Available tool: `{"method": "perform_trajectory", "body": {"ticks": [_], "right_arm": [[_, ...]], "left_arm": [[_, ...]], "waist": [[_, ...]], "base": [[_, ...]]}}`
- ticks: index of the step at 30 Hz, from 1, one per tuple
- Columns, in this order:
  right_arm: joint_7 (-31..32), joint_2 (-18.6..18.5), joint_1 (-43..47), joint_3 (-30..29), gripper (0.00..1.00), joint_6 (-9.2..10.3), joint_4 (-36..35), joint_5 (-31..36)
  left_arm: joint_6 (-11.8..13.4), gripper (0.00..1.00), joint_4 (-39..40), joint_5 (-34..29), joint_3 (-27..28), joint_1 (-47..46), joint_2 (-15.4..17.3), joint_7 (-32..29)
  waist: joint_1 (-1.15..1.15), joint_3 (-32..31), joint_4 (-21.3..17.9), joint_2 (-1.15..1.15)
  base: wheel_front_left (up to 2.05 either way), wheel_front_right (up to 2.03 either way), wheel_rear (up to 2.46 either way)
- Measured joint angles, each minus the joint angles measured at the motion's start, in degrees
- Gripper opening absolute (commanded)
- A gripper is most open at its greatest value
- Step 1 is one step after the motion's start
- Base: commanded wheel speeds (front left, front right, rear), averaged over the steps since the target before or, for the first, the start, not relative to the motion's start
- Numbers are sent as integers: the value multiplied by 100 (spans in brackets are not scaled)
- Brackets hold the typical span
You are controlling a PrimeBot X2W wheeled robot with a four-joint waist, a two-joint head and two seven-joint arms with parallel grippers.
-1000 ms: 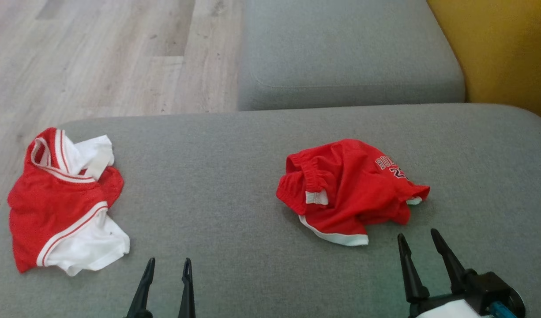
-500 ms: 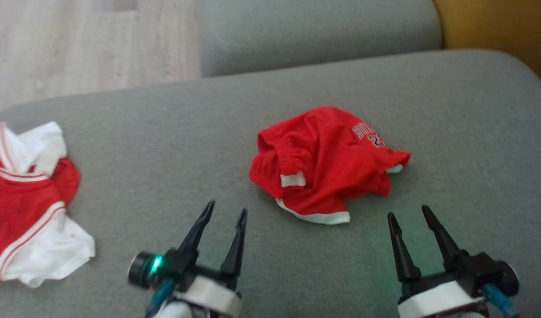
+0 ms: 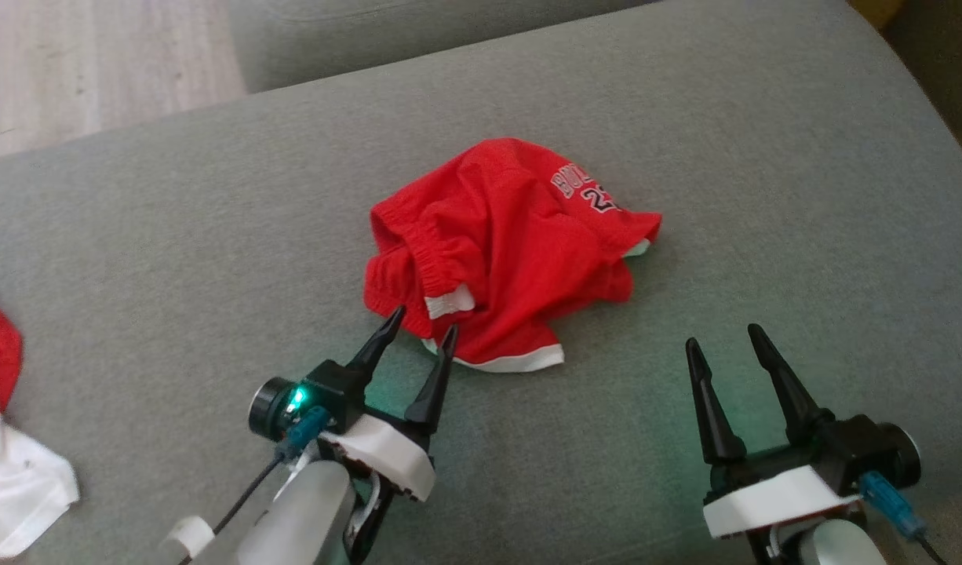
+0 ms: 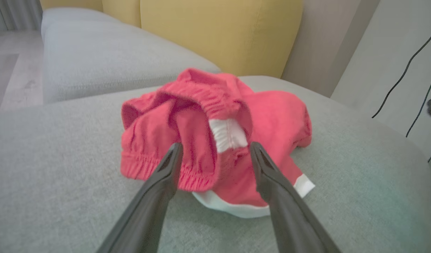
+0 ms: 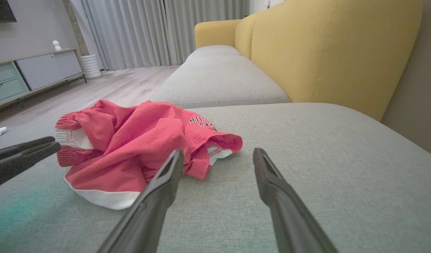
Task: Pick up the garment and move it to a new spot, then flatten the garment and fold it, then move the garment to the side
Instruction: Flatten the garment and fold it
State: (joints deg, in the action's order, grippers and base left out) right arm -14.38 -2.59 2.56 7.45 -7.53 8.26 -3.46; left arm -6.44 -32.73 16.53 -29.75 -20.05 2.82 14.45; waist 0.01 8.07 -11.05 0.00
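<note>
Hovering | left gripper (image 3: 425,318) at red shorts (image 3: 512,227) (spread) | right gripper (image 3: 723,334) well apart

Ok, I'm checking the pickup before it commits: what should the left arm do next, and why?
Probably ease the left gripper a little forward and down onto the crumpled red shorts. Its jaws stand open, with the tips just at the shorts' near side, straddling the elastic waistband, so nothing looks deep enough between them to grip yet.

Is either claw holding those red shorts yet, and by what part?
Nothing is held. The left gripper is open, its tips at the near waistband edge of the red shorts; the right gripper is open, apart from them.
</note>
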Motion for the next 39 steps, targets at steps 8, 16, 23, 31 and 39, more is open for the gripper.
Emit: {"method": "perform_trajectory", "body": {"ticks": [8,16,23,31,39], "right_arm": [[0,0,-86,7,100,0,0,-56],[0,0,-79,19,100,0,23,-107],[0,0,-48,205,100,0,88,-160],[0,-2,176,291,100,0,94,-385],[0,-2,243,267,100,0,82,-455]], "left_arm": [[47,18,-527,316,14,-304,-4,0],[-12,0,-474,341,-7,-323,-4,0],[-70,0,-222,661,-1025,-476,5,-37],[-113,0,140,1466,-1990,-2475,49,-291],[-114,0,42,2049,-2097,-3515,316,-264]], "waist": [[-1,80,-333,0],[-1,-48,-442,0],[-2,-379,-641,0],[-2,-731,-947,0],[-2,-960,-884,0]], "base": [[0,0,0],[0,0,0],[0,0,0],[0,0,0],[0,0,0]]}}
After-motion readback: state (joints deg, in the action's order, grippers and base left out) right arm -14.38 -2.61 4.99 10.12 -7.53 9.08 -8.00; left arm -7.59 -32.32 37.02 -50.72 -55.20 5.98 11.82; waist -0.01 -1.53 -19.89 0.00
